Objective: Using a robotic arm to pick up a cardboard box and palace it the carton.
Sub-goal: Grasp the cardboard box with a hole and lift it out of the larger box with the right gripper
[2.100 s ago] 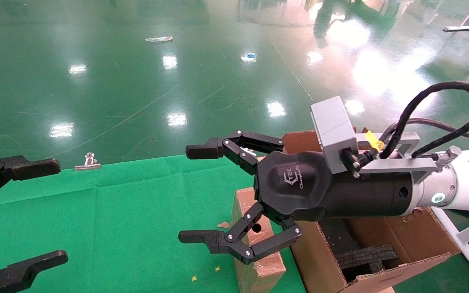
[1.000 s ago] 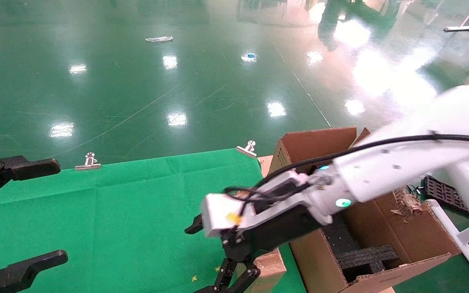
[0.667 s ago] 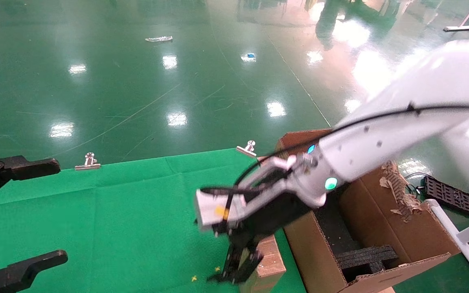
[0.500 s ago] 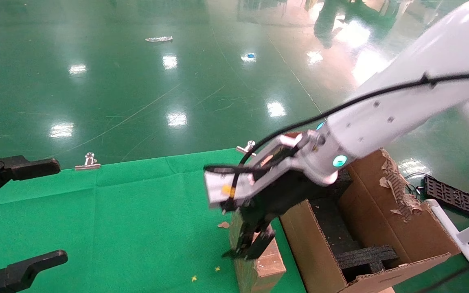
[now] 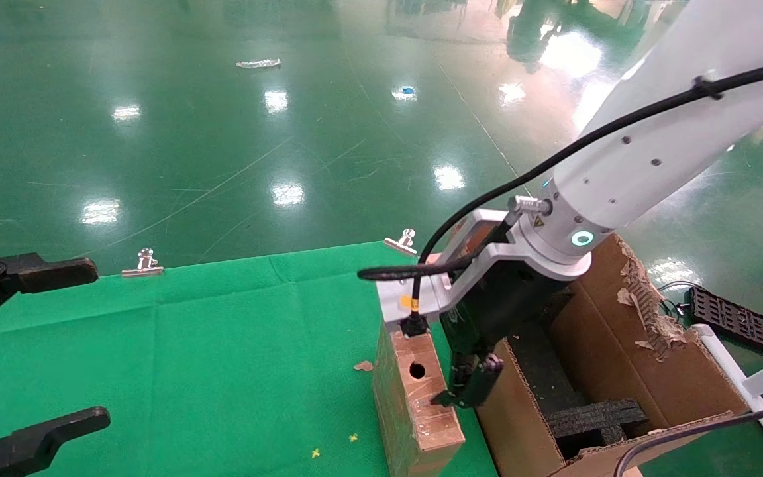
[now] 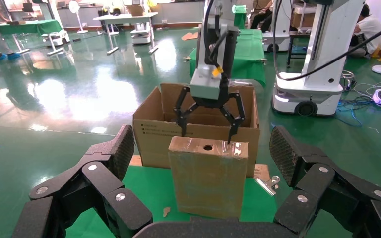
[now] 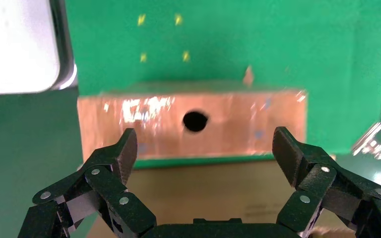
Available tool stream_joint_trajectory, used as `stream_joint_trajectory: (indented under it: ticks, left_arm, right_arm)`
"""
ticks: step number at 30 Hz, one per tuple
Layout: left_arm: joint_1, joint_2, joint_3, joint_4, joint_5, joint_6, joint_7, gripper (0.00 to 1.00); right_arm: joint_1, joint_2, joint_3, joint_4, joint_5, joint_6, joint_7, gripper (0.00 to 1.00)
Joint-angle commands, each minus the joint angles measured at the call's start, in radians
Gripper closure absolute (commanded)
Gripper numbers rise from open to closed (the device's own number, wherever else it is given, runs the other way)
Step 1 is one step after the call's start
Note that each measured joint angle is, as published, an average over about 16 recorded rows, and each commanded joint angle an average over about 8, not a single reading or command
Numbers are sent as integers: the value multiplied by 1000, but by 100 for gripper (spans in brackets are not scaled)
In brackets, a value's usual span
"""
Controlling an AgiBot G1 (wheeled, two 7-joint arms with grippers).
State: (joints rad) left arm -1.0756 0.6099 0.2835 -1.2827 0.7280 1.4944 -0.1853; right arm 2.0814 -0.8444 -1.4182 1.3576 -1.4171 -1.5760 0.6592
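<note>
The cardboard box [image 5: 414, 404] stands on edge on the green cloth, its narrow side with the round hole facing up, close against the carton [image 5: 626, 377]. My right gripper [image 5: 462, 371] points straight down, open, with nothing between its fingers. In the right wrist view the cardboard box [image 7: 193, 124] lies just beyond the right gripper [image 7: 206, 148], which hangs over the carton's near wall [image 7: 198, 188]. In the left wrist view the right gripper [image 6: 207, 130] hangs just behind the top edge of the cardboard box [image 6: 206, 181]. My left gripper [image 5: 70, 348] is parked open at the left.
A green cloth [image 5: 189, 344] covers the table, held by binder clips [image 5: 143, 263] [image 5: 403, 242]. Black foam blocks [image 5: 597, 417] lie inside the carton, whose far flap is torn. A cardboard scrap [image 5: 363, 365] lies beside the box. Another robot [image 6: 322, 49] stands behind.
The right arm swung from lying level over the carton to pointing straight down, then shifted from the box's cloth side to its carton side. Its fingers stayed open. The left gripper did not move.
</note>
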Motion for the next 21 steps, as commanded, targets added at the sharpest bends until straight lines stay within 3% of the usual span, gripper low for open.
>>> stream_joint_trajectory:
  ticks: [1, 13, 21]
  left_arm:
    - [0, 0, 0, 0, 0, 0, 0, 0]
    - [0, 0, 1, 0, -1, 0, 1, 0]
    - [0, -1, 2, 0, -1, -1, 1, 0]
  right_arm:
    - [26, -10, -54, 0, 1, 2, 12, 0]
    - [124, -85, -227, -6, 26, 26, 149, 0]
    - [149, -63, -252, -84, 73, 57, 557, 0]
